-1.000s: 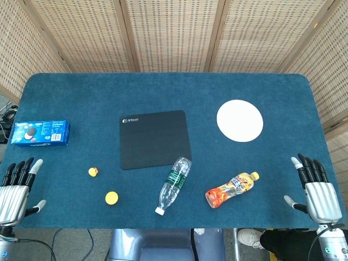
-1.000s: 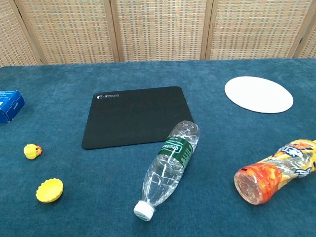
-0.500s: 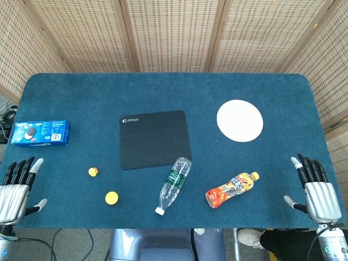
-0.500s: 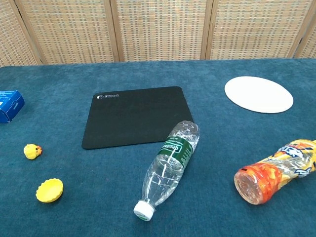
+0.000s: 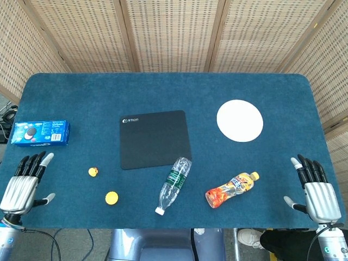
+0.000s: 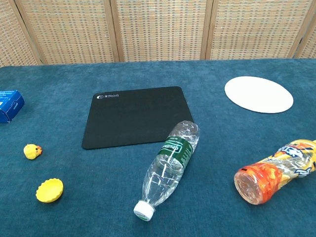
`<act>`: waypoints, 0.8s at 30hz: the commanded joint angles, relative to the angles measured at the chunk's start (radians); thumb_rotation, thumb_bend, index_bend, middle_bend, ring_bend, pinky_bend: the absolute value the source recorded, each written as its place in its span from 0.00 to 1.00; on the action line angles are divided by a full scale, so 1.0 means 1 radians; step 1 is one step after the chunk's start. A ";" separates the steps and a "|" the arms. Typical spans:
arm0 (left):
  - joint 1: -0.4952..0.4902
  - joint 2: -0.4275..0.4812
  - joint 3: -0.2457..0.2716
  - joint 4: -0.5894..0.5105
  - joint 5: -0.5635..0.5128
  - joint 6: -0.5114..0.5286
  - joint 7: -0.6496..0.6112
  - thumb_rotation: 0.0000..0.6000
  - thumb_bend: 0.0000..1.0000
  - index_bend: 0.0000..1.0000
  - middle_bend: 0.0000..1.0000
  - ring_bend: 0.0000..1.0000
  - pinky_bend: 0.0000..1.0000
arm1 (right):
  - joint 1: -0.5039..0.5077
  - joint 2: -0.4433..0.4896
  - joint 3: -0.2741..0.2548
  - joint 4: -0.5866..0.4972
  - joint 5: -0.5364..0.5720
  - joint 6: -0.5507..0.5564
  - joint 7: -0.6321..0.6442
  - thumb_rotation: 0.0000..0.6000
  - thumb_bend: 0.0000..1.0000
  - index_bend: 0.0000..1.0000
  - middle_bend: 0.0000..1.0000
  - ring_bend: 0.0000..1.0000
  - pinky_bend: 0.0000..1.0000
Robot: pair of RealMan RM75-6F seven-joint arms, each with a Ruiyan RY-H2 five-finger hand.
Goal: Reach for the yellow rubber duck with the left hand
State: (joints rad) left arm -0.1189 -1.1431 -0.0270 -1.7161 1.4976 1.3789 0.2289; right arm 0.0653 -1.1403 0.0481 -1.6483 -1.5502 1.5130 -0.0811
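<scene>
The small yellow rubber duck [image 5: 93, 172] [image 6: 32, 151] sits on the blue table cloth, left of the black mat. My left hand [image 5: 24, 184] hovers over the table's front left corner, well to the left of the duck, fingers spread and holding nothing. My right hand [image 5: 315, 186] is at the front right edge, also spread and empty. Neither hand shows in the chest view.
A yellow cap [image 5: 112, 197] lies just in front of the duck. A blue cookie box [image 5: 41, 133] sits at the left edge. A black mat [image 5: 155, 138], a clear bottle [image 5: 173, 184], an orange bottle [image 5: 231, 190] and a white plate [image 5: 240, 120] lie further right.
My left hand has shifted slightly up and to the right, toward the duck. Everything else is unchanged.
</scene>
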 commanded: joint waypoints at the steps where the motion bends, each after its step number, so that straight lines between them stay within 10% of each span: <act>1: -0.053 -0.002 -0.018 0.037 -0.037 -0.081 -0.020 1.00 0.18 0.07 0.00 0.00 0.00 | -0.001 0.001 0.000 -0.002 0.000 0.002 0.001 1.00 0.00 0.02 0.00 0.00 0.02; 7: -0.105 -0.014 -0.034 0.073 -0.068 -0.153 -0.027 1.00 0.21 0.26 0.00 0.00 0.00 | 0.001 0.002 0.002 -0.001 0.008 -0.005 0.002 1.00 0.00 0.02 0.00 0.00 0.02; 24: -0.272 -0.065 -0.047 0.161 -0.189 -0.399 0.077 1.00 0.25 0.34 0.00 0.00 0.00 | 0.003 0.007 0.008 0.001 0.019 -0.010 0.017 1.00 0.00 0.02 0.00 0.00 0.02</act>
State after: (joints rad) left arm -0.3767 -1.2004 -0.0775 -1.5640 1.3182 0.9964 0.2914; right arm 0.0678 -1.1335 0.0564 -1.6472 -1.5311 1.5029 -0.0646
